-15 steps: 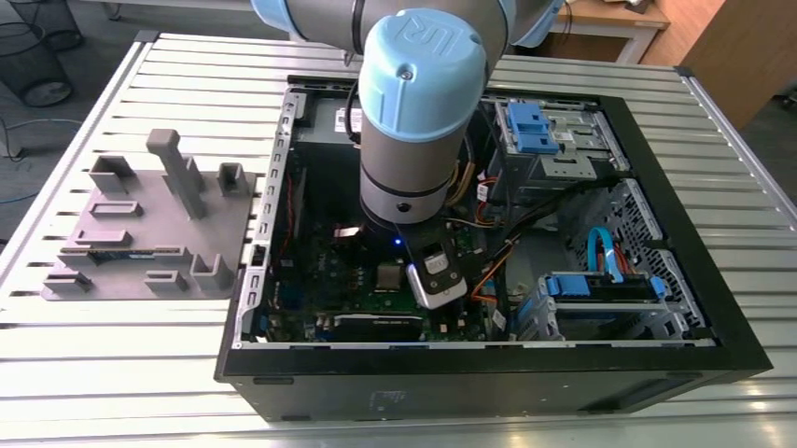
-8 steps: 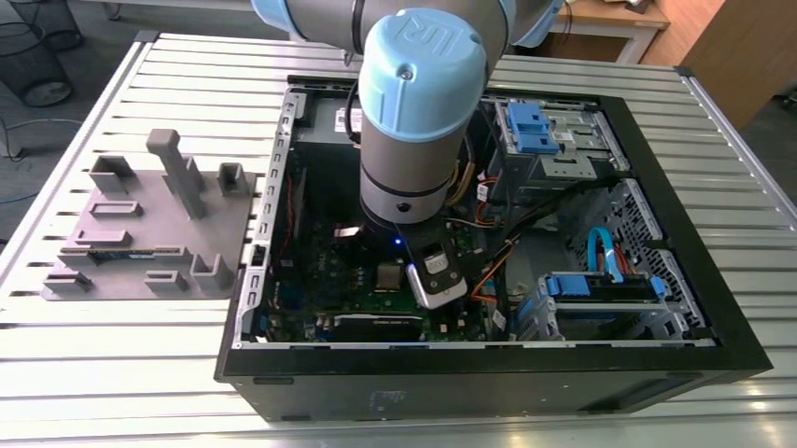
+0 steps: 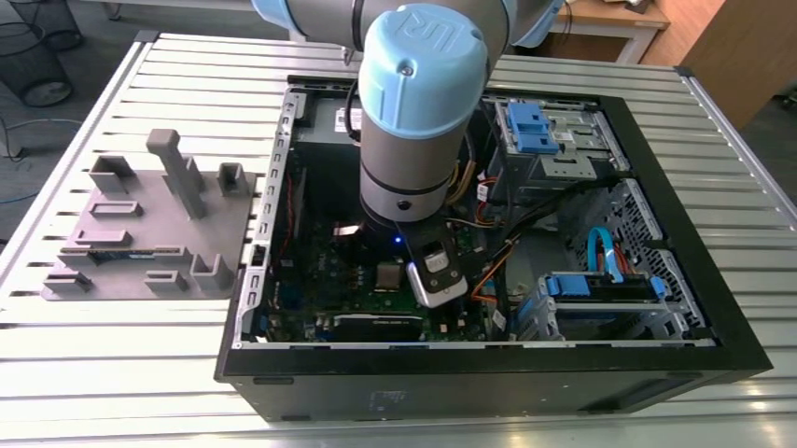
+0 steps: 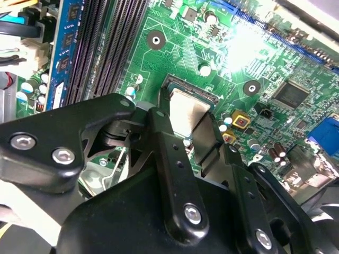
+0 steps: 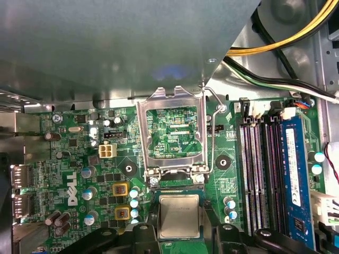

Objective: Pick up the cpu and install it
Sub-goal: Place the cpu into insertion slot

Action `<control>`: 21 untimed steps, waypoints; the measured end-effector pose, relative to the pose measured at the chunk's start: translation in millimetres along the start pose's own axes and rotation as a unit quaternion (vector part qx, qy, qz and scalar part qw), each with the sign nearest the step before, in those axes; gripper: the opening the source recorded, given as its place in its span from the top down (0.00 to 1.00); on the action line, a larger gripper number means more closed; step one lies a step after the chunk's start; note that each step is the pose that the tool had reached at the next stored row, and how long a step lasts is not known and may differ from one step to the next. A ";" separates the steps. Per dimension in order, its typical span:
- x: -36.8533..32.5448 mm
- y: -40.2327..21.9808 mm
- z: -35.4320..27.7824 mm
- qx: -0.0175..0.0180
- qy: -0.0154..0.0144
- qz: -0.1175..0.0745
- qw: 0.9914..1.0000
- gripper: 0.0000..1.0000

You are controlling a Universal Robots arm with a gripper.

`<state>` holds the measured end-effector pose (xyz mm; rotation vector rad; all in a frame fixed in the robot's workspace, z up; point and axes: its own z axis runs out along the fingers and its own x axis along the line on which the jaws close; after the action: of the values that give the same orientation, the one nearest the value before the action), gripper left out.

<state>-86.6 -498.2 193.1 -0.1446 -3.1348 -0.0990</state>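
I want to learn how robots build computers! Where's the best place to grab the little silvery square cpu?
Pinch the small flat square silvery-grey cpu by two opposite thin edges, coming straight down from above. It sits flat with a smooth top, so only its sides give a hold. The black end effector is closing on just those edges.

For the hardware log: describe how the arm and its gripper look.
The arm is a silver-grey cylinder with rounded light-blue caps bearing raised lettering. A small blue light glows near its wrist. The gripper is matte black, built of flat linkage bars fastened with silver screws.
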 end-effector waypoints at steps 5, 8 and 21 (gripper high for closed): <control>0.0 0.0 -0.2 0.000 0.000 -0.002 1.000 0.58; 0.0 0.0 -0.2 0.000 0.000 -0.002 1.000 0.58; 0.0 0.0 -0.2 0.000 0.000 -0.003 1.000 0.64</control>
<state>-86.6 -498.3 193.4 -0.1364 -3.1348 -0.0983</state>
